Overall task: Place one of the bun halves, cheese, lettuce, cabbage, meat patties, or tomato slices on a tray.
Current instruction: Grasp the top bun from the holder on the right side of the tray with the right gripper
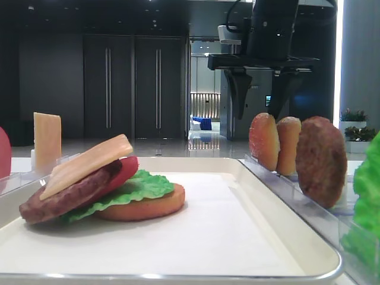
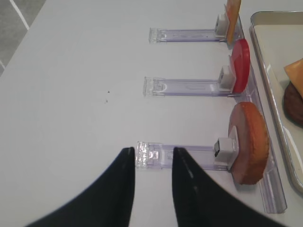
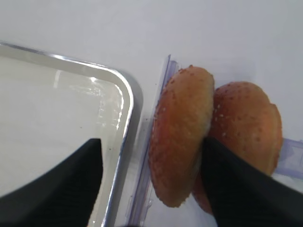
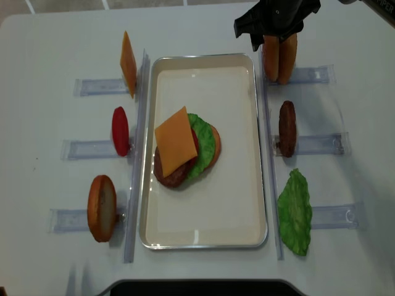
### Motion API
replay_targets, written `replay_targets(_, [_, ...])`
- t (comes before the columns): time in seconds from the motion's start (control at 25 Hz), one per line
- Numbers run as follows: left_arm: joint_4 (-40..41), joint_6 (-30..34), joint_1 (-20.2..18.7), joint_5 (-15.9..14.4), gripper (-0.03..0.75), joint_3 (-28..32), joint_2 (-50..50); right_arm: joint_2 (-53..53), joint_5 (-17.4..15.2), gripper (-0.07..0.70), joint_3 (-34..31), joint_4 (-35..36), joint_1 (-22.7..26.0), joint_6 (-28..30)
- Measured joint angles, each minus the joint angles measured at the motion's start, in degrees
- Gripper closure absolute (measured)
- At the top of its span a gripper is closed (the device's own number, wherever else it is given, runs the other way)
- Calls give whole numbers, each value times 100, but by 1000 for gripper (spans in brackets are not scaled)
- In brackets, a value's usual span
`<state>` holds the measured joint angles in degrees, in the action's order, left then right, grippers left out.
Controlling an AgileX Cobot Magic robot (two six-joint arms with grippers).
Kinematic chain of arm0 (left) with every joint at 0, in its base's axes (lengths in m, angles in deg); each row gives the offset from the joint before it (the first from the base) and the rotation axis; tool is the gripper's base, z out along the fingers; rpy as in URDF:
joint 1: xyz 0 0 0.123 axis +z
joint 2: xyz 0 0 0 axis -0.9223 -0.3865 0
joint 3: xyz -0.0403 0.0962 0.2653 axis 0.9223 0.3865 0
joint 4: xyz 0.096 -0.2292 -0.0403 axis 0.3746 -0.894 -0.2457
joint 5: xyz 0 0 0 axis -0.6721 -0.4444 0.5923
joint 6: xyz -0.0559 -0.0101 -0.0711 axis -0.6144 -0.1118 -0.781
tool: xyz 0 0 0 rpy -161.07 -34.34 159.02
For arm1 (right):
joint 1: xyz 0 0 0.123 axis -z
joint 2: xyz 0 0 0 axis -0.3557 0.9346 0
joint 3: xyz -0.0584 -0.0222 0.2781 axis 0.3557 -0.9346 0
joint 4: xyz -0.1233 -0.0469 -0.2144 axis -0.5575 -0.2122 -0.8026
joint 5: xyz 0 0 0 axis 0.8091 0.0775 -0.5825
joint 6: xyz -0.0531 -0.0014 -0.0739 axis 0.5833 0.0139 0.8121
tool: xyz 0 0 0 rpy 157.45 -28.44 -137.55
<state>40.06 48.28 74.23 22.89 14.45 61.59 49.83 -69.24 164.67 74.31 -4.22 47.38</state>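
Observation:
Two seeded bun halves stand on edge in a clear rack beside the tray [image 4: 259,123]. My right gripper [image 3: 151,141] is open and straddles the nearer bun half [image 3: 182,137]. One finger [image 3: 71,184] is over the tray's corner, clear of the bun. The other finger [image 3: 232,179] sits between this bun and the second one [image 3: 248,120]. From above, the right gripper [image 4: 270,42] hangs over the bun pair [image 4: 270,60]. My left gripper [image 2: 153,151] is open and empty off to the near left of the racks [image 2: 189,153].
On the tray lies a stack: bottom bun [image 4: 214,143], lettuce [image 4: 203,145], tomato, patty [image 4: 168,176], cheese [image 4: 176,137]. Racks on the left hold a cheese slice [image 4: 128,63], a tomato slice [image 4: 120,131] and a bun [image 4: 102,208]. Those on the right hold a patty [image 4: 287,128] and lettuce [image 4: 295,213].

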Motion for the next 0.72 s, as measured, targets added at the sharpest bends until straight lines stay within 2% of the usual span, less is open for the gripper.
replay_targets(0.24, [0,0,0,0,507,0,0,47,-101,197,0,-4,11,23])
replay_targets(0.52, [0,0,0,0,524,0,0,93,-72,204,0,-4,11,35])
replay_targets(0.64, [0,0,0,0,540,0,0,99,-67,256,0,-50,11,35])
replay_targets(0.72, [0,0,0,0,549,0,0,99,-73,349,0,-147,21,35])
